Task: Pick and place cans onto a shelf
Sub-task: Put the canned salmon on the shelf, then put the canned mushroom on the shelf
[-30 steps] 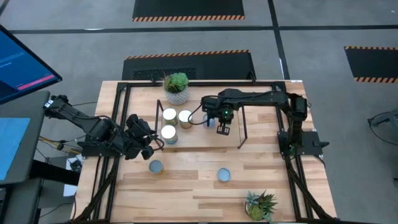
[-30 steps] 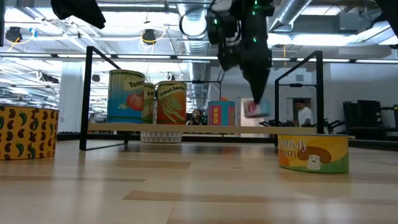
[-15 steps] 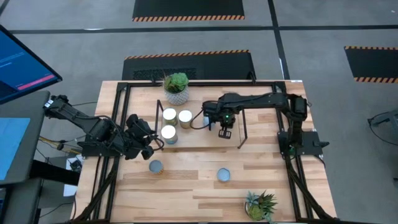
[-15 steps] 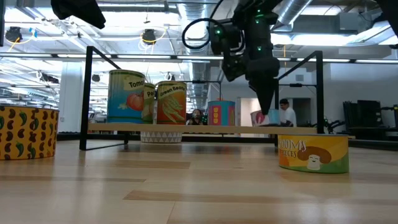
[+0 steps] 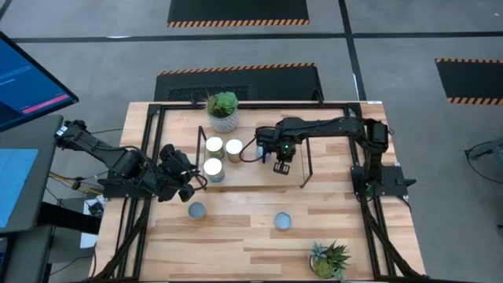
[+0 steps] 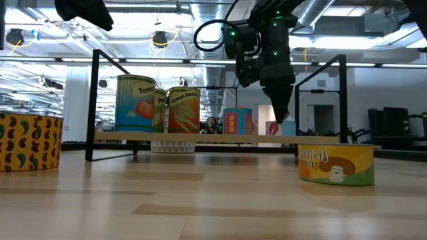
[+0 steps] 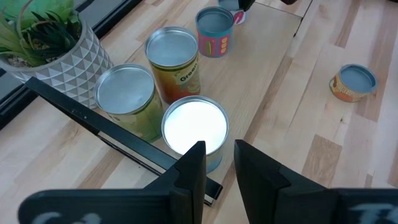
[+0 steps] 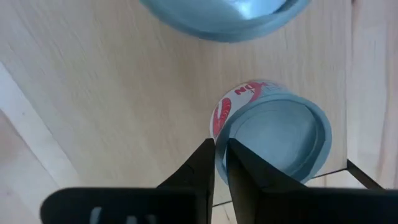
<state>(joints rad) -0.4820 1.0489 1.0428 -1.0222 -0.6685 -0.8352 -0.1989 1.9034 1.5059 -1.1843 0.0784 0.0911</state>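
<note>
Now, right gripper (image 5: 283,163) down over shelf (image 5: 251,174), toward its right-hand wire frame. Tips at rim of small red-labelled can (image 8: 273,137), which stands upright on the board. Clamped on that rim or already let go: cannot tell.

Left gripper (image 7: 217,163) hanging at shelf's left end, above white-topped can (image 7: 194,127); fingers apart, nothing between them.

Also on shelf: two more tall cans (image 5: 214,145) (image 5: 234,149) grouped just beside the white-topped one, plus blue-topped can (image 7: 214,28) between that group and the small red-labelled can.

Off shelf, on table (image 5: 236,236): mushroom-label can (image 6: 335,165) and yellow patterned can (image 6: 27,141), both upright, well apart.

Succulent pot (image 5: 223,112) behind shelf; spiky plant (image 5: 330,259) at front right corner of table.
</note>
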